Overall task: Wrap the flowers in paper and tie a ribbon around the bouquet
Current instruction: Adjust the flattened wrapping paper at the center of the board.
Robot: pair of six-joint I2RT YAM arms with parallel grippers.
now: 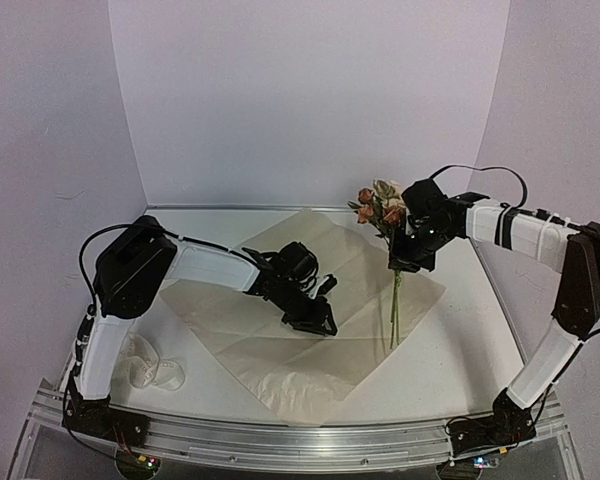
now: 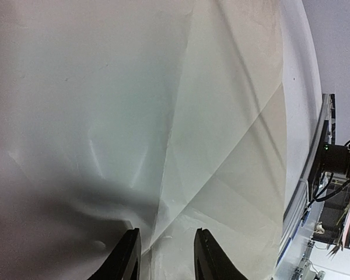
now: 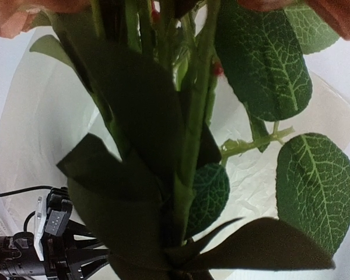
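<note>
Mid-tabletop was taken up by the paper, with the left gripper low over its centre, jaws apart. Over the paper's right side the right gripper gripped the flowers upright, stems hanging like a barrier. The ribbon lay heaped at the near-left corner. Bare tabletop between paper and right edge was passable.
</note>
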